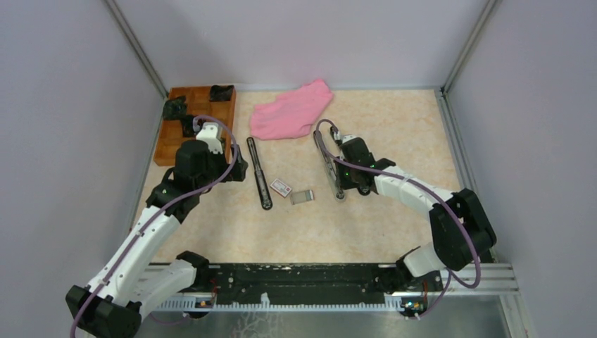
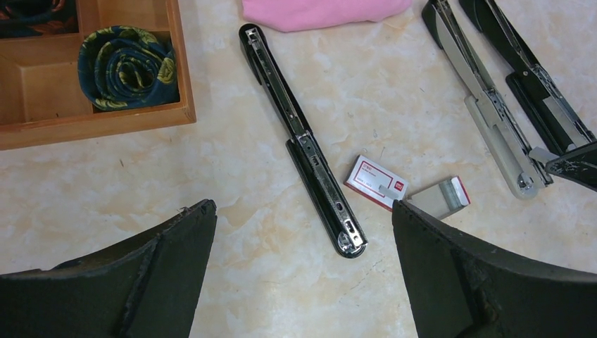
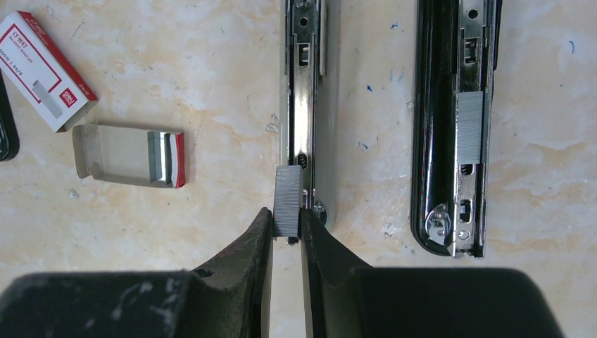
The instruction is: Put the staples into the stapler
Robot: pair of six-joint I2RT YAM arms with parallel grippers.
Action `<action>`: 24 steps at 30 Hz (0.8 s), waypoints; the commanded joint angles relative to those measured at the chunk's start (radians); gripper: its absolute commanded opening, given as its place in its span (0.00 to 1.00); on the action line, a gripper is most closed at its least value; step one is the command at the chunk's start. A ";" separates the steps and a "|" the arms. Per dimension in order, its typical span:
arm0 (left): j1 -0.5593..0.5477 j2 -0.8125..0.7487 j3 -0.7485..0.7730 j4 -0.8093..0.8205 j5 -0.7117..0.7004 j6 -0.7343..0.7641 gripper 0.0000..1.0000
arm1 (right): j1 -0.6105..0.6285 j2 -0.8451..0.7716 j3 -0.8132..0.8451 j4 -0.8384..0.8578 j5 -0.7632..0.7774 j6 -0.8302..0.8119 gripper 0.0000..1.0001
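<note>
Grips the staples [image 3: 287, 197] in the right tool [image 3: 286, 222], fingers narrowed onto the two long sides of the ribbed grey block. Brings the far end of the block to the near end of the chrome channel of the grey stapler [image 3: 306, 84]; cannot tell from the wrist view whether it is seated in the channel or just above it. Lies open on the desk [image 3: 176, 232], side by side with an open black stapler that has a second ribbed grey strip [image 3: 469, 127] resting in it.

Shows, left of the stapler, a white-and-red staple box [image 3: 46, 70] with an open sleeve [image 3: 130, 156] just beside it.

Hangs the left tool [image 2: 303, 208] above the desk, fingers spread wide, gripping nothing, over a second long black stapler [image 2: 303, 141] that lies left of the box.

Carries, at the far left of the desk, a wooden tray [image 2: 98, 123] with a rolled patterned cloth [image 2: 127, 67] in one compartment, and near it, at the far edge, a pink cloth [image 1: 292, 109].
</note>
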 commanded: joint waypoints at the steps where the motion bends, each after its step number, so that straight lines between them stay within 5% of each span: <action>1: 0.007 0.003 -0.007 -0.002 -0.004 0.016 0.99 | -0.011 0.011 0.048 0.059 0.017 0.011 0.01; 24: 0.018 0.012 -0.009 -0.002 0.015 0.013 0.99 | -0.013 0.054 0.048 0.069 0.039 0.020 0.01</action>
